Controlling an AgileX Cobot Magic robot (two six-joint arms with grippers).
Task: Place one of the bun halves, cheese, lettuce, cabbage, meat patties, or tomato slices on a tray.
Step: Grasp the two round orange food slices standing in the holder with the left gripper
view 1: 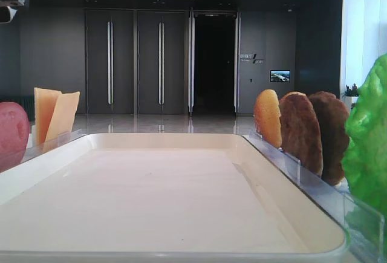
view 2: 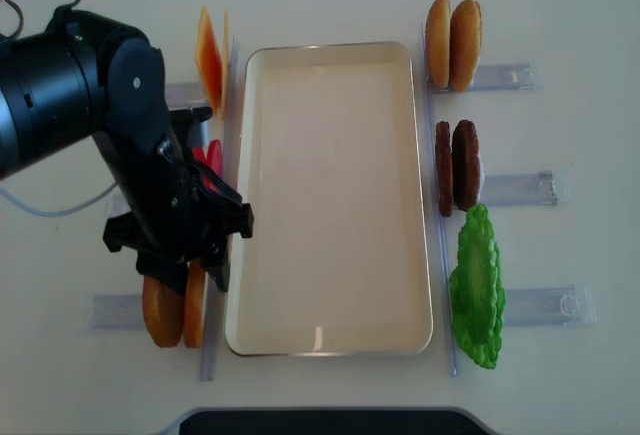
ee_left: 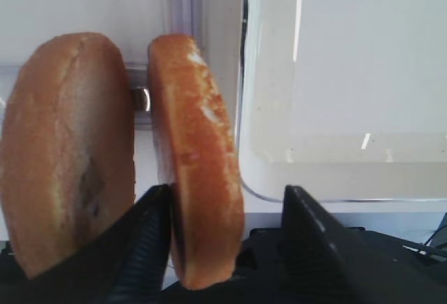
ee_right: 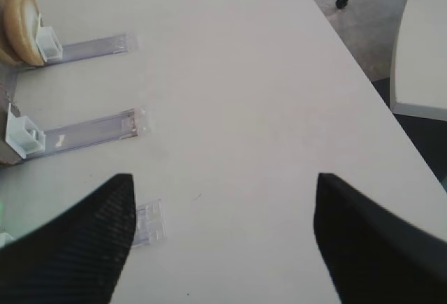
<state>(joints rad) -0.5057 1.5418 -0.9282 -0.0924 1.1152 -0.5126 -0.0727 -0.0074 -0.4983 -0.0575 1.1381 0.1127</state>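
Observation:
My left gripper (ee_left: pixel 227 191) is open around one upright bun half (ee_left: pixel 199 164) in the left rack. Its left finger touches the bun and its right finger stands apart. A second bun half (ee_left: pixel 66 150) stands just left of it. From above, the left gripper (view 2: pixel 195 273) sits beside the cream tray (view 2: pixel 335 335), which holds nothing. Cheese (view 2: pixel 208 55) and a tomato slice (view 2: pixel 205 160) stand farther along that side. Right of the tray are two bun halves (view 2: pixel 450 30), meat patties (view 2: pixel 457 165) and lettuce (view 2: pixel 477 290). My right gripper (ee_right: pixel 223 178) hangs open over bare table.
Clear plastic rack strips (ee_right: pixel 91 131) lie on the white table to the right of the tray. The table edge (ee_right: pixel 363 73) runs close on the right, with floor and a chair leg beyond. The left arm's bulky black body (view 2: pixel 70 95) hangs over the table's left side.

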